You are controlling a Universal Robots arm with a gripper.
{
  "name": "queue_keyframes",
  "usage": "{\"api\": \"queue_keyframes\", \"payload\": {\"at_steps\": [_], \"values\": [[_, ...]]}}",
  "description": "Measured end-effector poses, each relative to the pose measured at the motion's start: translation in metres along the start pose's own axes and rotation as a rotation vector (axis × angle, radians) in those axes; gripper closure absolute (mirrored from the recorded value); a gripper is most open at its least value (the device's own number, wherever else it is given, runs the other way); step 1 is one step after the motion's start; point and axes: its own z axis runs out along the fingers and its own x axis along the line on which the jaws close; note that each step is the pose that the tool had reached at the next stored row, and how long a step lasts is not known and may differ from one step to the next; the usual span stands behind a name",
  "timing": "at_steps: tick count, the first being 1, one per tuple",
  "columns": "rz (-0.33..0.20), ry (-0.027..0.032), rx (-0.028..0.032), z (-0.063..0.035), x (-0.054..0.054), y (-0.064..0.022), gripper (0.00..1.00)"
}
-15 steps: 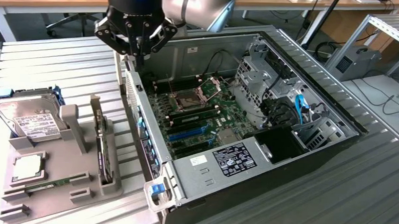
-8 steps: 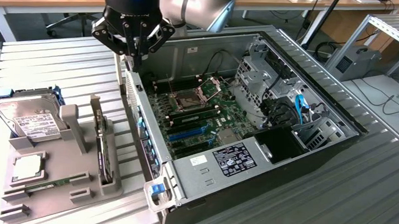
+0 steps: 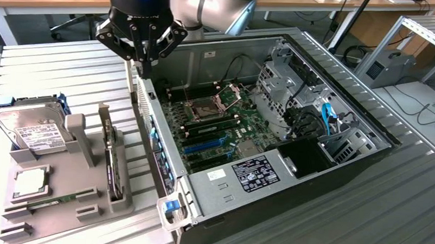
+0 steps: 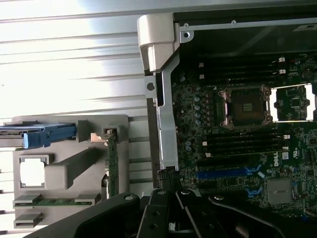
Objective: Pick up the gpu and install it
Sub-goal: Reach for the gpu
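One gpu (image 3: pixel 112 164) is stood on edge at the holder's (image 3: pixel 82 144) case-side edge, long axis along it; the jaws, shut and empty, are positioned above the case wall (image 3: pixel 149 117).

The exterior view looks steeply down from high up across the desk (image 3: pixel 60 62). It stands far enough back to take in the whole open computer case (image 3: pixel 205 62) and the grey holder (image 3: pixel 74 179) at the exterior view's left. The wrist view looks almost straight down from close above the case wall (image 4: pixel 166 124). The 2 views share the motherboard (image 3: pixel 217 130) (image 4: pixel 237 148), its CPU socket (image 3: pixel 202 108) (image 4: pixel 246 105), the holder (image 4: pixel 64 171) and the thin card on edge in it, apparently the gpu (image 3: pixel 113 167) (image 4: pixel 113 163).
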Motion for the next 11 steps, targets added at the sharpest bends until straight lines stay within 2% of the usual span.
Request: {"api": "queue_keyframes", "payload": {"at_steps": [11], "values": [[0.000, 0.0000, 0.0000, -0.0002, 0.0077, -0.0006, 0.89]]}}
